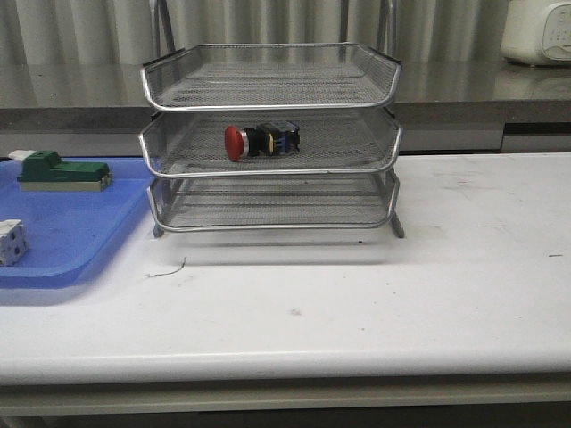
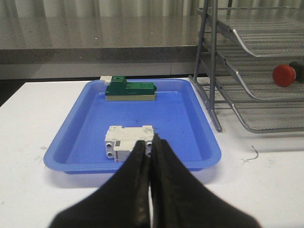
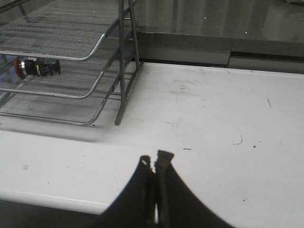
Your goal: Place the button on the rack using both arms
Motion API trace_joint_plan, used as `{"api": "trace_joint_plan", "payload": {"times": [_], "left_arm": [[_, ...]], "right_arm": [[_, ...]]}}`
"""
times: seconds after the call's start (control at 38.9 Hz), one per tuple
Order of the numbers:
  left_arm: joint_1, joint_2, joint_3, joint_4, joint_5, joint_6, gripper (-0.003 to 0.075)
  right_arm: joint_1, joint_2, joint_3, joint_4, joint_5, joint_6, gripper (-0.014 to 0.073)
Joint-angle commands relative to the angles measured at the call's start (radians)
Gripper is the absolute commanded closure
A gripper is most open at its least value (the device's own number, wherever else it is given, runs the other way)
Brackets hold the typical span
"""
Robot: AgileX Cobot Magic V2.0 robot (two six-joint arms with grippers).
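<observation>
The button (image 1: 259,141), with its red head and dark body, lies on its side on the middle tier of the silver wire rack (image 1: 268,98). It also shows in the left wrist view (image 2: 285,75) and the right wrist view (image 3: 35,67). My left gripper (image 2: 150,142) is shut and empty, over the near edge of the blue tray (image 2: 80,128), in front of the white part (image 2: 129,141). My right gripper (image 3: 155,160) is shut and empty above the bare white table, right of the rack (image 3: 71,57). Neither arm shows in the front view.
The blue tray (image 1: 80,232) sits left of the rack and holds a green block component (image 1: 62,171) and a white cube-like part (image 1: 11,242). A grey counter (image 1: 464,89) runs behind the table, with a white appliance (image 1: 537,31) at far right.
</observation>
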Motion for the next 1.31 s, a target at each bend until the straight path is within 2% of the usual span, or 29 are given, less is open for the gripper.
{"api": "trace_joint_plan", "payload": {"times": [0.0,0.28,0.44,0.67,1.29], "left_arm": [[-0.001,-0.021,0.008,0.002,-0.085,-0.011,0.0739],[-0.001,-0.021,0.008,0.002,-0.085,-0.011,0.0739],[-0.001,-0.021,0.008,0.002,-0.085,-0.011,0.0739],[-0.001,-0.021,0.008,0.002,-0.085,-0.011,0.0739],[-0.001,-0.021,0.008,0.002,-0.085,-0.011,0.0739]], "right_arm": [[-0.008,0.006,-0.007,-0.036,-0.114,-0.004,0.0655],[-0.099,-0.095,0.242,-0.025,-0.389,-0.004,0.0655],[-0.12,-0.158,0.372,-0.014,-0.458,-0.004,0.0655],[-0.12,-0.164,0.383,-0.014,-0.34,-0.004,0.0655],[-0.12,-0.164,0.383,-0.014,-0.336,-0.004,0.0655]]}}
